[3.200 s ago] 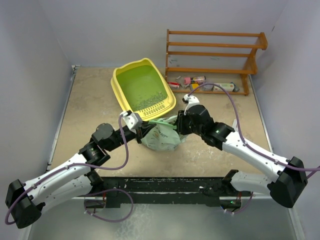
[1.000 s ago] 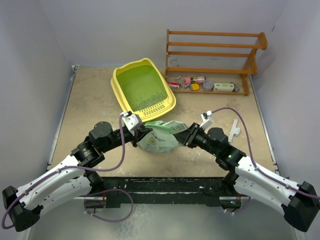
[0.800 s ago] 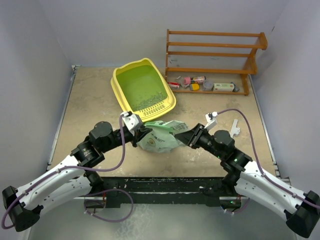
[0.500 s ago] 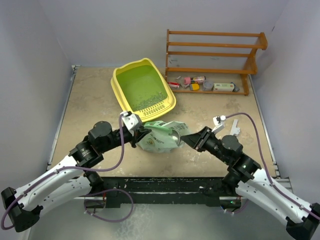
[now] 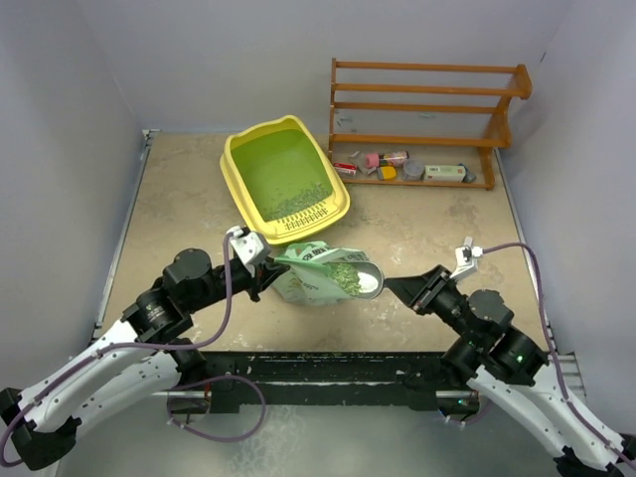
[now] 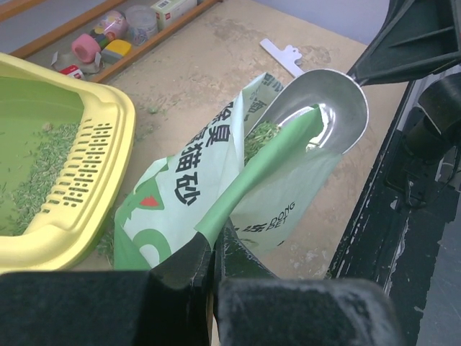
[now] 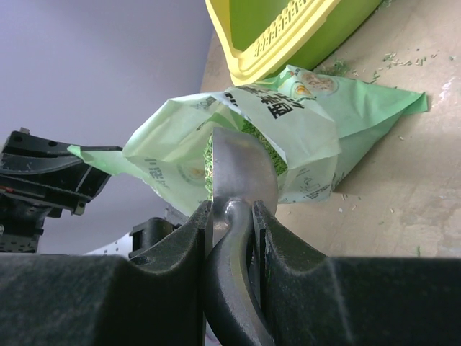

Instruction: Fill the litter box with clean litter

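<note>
The yellow litter box (image 5: 238, 184) with green floor lies at the back centre, with some granules near its grille; it also shows in the left wrist view (image 6: 108, 144) and right wrist view (image 7: 284, 32). The pale-green litter bag (image 5: 310, 281) stands upright in front of it. My left gripper (image 5: 266, 275) is shut on the bag's green edge (image 6: 238, 191) and holds the mouth up. My right gripper (image 5: 399, 287) is shut on the handle of the grey metal scoop (image 7: 241, 166). The scoop bowl (image 5: 364, 280) sits at the bag's mouth, with clean litter (image 5: 348, 275) in it.
A brown wooden rack (image 5: 427, 109) stands at the back right with small items on its lowest shelf. A white clip (image 6: 282, 53) lies on the table right of the bag. Loose granules lie scattered by the bag (image 7: 403, 59). Grey walls close in both sides.
My right arm has drawn back toward the near right, pulling the scoop from deep inside the bag to its mouth. My left gripper has shifted slightly left, still holding the bag's edge.
</note>
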{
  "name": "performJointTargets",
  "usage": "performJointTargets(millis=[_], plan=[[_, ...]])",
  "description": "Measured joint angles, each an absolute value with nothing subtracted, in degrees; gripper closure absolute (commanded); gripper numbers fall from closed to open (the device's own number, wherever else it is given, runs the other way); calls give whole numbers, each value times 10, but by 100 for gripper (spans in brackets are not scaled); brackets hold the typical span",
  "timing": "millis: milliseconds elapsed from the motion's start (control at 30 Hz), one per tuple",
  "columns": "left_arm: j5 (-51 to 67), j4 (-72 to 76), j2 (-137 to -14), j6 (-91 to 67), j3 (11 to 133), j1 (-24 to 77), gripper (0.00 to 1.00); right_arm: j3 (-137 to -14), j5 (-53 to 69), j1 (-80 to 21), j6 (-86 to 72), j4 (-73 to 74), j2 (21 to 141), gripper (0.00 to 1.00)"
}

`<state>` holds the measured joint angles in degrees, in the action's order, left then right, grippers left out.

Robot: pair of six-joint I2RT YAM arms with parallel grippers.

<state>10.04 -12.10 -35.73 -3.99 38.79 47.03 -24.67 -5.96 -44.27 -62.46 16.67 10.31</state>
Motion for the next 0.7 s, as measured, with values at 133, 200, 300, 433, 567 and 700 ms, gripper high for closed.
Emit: performJointTargets(millis=[133,200,300,433,567,700], plan=[[93,-135,-349,-43,388,470,100,-261,-76,-443,-625,212,65,100],[90,-141,-349,-46,389,470,100,-270,-83,-443,-626,230,50,100],[86,-147,-349,-51,392,470,100,-279,-86,-443,-627,254,34,100],[86,-150,-350,-55,392,470,100,-289,-97,-443,-631,283,20,100],[87,-155,-347,-57,392,470,100,-301,-111,-443,-638,315,8,100],[88,-163,-338,-66,392,470,100,-312,-127,-443,-644,333,7,100]])
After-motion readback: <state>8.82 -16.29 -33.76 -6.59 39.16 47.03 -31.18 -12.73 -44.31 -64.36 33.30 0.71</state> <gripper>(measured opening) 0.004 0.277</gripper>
